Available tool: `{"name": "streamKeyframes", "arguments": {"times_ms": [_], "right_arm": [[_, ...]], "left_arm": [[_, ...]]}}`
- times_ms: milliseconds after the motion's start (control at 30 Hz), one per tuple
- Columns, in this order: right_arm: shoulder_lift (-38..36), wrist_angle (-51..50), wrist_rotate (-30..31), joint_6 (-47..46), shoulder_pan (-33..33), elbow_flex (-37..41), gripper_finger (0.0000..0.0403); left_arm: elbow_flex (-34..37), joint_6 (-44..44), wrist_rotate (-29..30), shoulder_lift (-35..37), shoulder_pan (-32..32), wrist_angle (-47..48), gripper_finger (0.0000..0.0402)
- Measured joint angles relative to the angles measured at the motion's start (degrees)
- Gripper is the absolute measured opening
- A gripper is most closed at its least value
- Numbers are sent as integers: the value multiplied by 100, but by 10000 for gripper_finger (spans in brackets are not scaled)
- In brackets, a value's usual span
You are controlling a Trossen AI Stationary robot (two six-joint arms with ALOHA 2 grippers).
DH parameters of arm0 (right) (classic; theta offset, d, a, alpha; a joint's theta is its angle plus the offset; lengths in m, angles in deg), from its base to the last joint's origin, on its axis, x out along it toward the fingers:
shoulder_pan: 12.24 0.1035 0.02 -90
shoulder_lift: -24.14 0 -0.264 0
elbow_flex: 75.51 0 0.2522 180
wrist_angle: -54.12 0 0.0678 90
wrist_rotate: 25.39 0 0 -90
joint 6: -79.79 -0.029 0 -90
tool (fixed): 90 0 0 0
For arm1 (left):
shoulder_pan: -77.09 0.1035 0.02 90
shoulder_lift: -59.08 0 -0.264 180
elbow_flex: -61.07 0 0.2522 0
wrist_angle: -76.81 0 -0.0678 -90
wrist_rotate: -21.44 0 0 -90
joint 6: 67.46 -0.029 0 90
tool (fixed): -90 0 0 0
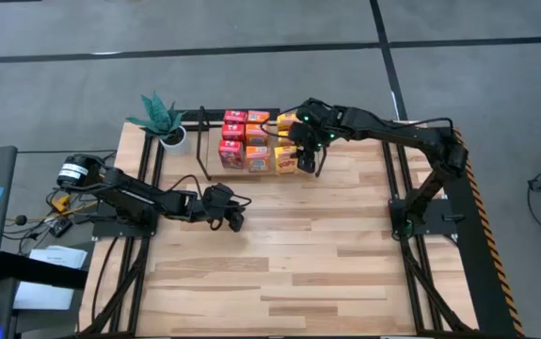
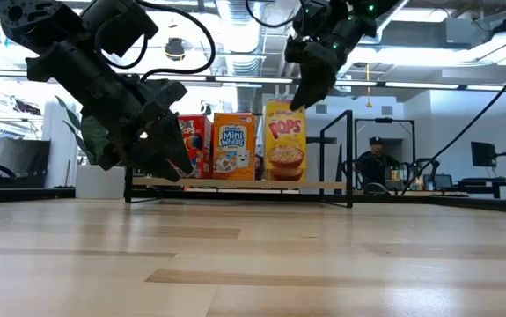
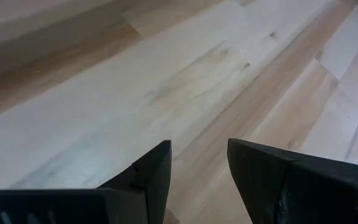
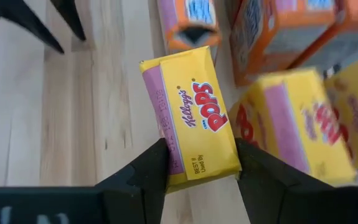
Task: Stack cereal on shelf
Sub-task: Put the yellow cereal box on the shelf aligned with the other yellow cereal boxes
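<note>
Gripping a yellow cereal box [image 4: 194, 118] by its sides, right tool [image 4: 200, 165] sits at shelf [image 1: 204, 141] right end, beside shelved boxes; left tool [image 3: 197, 168], fingers apart, empty, over open counter [image 1: 279, 264] mid-left; front counter unobstructed.

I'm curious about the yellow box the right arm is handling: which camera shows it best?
The right wrist view: the yellow Pops box is in the centre of the picture, between the right tool's fingers. The high view shows a small yellow patch; the low view shows its front; the left wrist view shows only wood.
</note>
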Motion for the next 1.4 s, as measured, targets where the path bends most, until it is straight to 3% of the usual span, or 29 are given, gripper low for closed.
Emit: {"name": "streamKeyframes", "arguments": {"times_ms": [400, 1400], "right_arm": [[-306, 596, -136, -142, -230, 862, 200], [-229, 629, 0, 212, -255, 833, 195]], "left_arm": [[0, -1, 118, 0, 0, 2, 146], [0, 4, 240, 0, 0, 13, 146]]}}
